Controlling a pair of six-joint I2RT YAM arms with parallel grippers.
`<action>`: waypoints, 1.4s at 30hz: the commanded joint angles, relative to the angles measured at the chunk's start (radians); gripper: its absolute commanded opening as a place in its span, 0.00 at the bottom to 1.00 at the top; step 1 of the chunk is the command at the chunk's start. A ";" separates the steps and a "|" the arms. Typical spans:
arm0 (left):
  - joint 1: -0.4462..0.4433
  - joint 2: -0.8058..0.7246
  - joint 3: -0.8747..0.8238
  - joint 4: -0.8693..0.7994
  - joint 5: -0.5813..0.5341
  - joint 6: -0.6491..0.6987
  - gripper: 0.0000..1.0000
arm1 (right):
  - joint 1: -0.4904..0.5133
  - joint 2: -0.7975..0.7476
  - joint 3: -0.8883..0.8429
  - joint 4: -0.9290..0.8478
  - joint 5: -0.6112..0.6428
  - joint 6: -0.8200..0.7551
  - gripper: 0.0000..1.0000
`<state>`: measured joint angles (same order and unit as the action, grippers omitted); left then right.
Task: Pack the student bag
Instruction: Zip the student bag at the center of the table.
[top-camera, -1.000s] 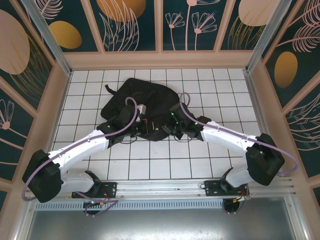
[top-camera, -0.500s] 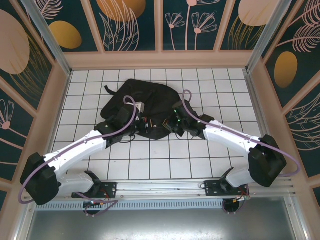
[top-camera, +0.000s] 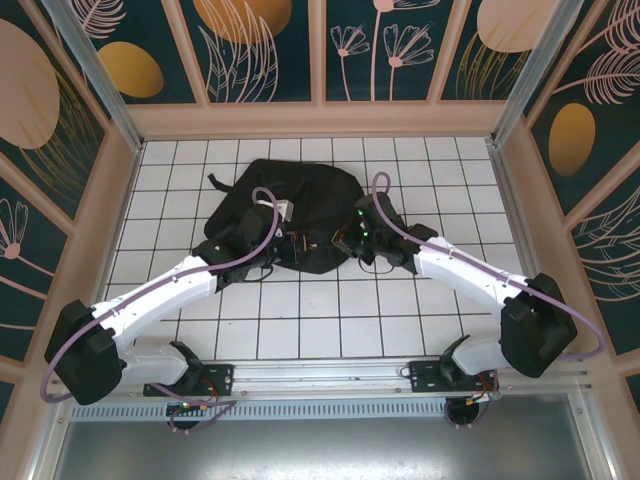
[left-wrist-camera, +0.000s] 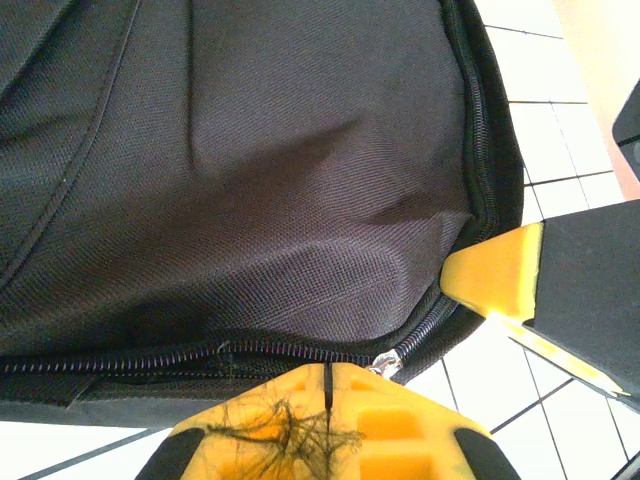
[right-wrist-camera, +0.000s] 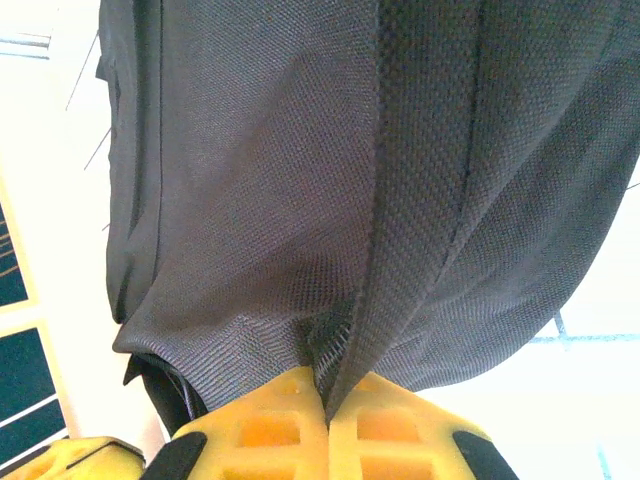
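The student bag (top-camera: 300, 195) is a large black fabric backpack lying flat on the far middle of the white tiled table. My left gripper (top-camera: 292, 243) sits at its near edge. In the left wrist view it (left-wrist-camera: 328, 385) is shut on a thin black zipper pull, beside the silver slider (left-wrist-camera: 387, 364) of the closed zipper (left-wrist-camera: 150, 355). My right gripper (top-camera: 343, 241) is just to its right. In the right wrist view it (right-wrist-camera: 328, 400) is shut on a black webbing strap (right-wrist-camera: 420, 200) of the bag. A yellow finger (left-wrist-camera: 495, 278) of the right gripper touches the bag's corner.
The tiled table (top-camera: 330, 320) is boxed in by wooden-framed walls (top-camera: 110, 200) on the left, right and far sides. A metal rail (top-camera: 320, 378) with both arm bases runs along the near edge. Purple cables loop over each arm above the bag.
Both grippers have moved away from the bases toward the far wall, still shut, carrying the bag's near edge with them. The bag looks more bunched up.
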<state>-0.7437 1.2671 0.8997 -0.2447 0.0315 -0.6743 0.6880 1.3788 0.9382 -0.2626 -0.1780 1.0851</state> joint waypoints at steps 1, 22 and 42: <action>0.030 -0.046 0.001 -0.112 -0.171 0.037 0.00 | -0.100 -0.021 -0.051 -0.191 0.203 -0.061 0.00; 0.035 -0.060 -0.030 -0.103 -0.161 0.050 0.00 | -0.209 -0.020 -0.046 -0.206 0.198 -0.154 0.00; 0.020 0.099 -0.050 0.342 0.314 -0.226 0.61 | -0.147 0.006 -0.005 -0.133 0.066 -0.158 0.04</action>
<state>-0.7193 1.3479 0.8581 -0.0353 0.2745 -0.8280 0.5270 1.3731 0.9127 -0.4206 -0.0952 0.9405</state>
